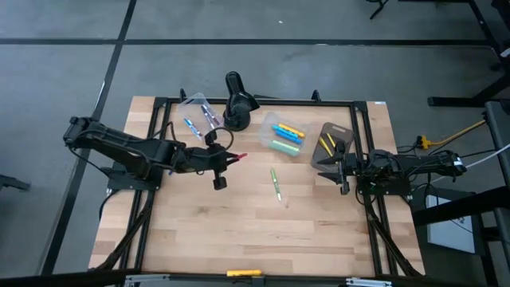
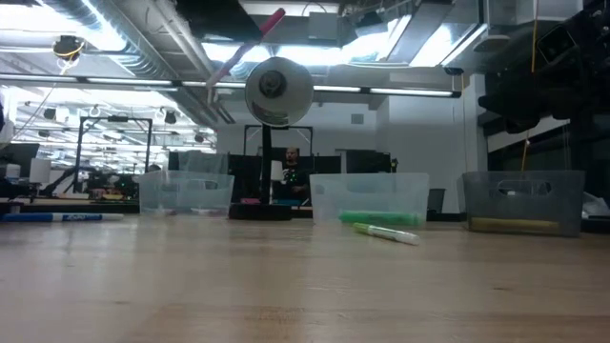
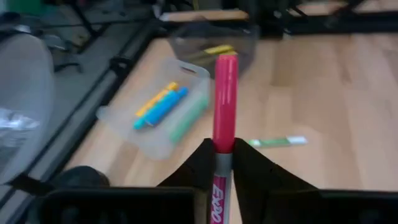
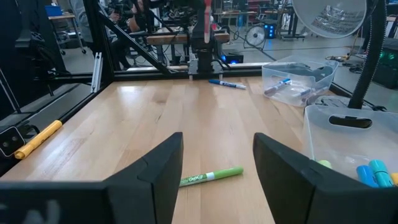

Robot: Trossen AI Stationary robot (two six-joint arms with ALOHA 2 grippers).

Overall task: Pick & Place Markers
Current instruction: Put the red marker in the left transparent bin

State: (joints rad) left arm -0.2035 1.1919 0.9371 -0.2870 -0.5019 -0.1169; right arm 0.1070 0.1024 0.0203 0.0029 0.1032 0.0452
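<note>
Left claw clamps red marker, label cut off | right claw agape, empty

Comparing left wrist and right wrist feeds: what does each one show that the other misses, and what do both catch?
Left wrist only: the dark tub holding yellow markers. Right wrist only: the open right gripper, a blue marker loose on the table, a far clear tub, a yellow tool. Both: the left gripper shut on a red marker, the loose green marker and the clear middle tub with blue markers.
</note>
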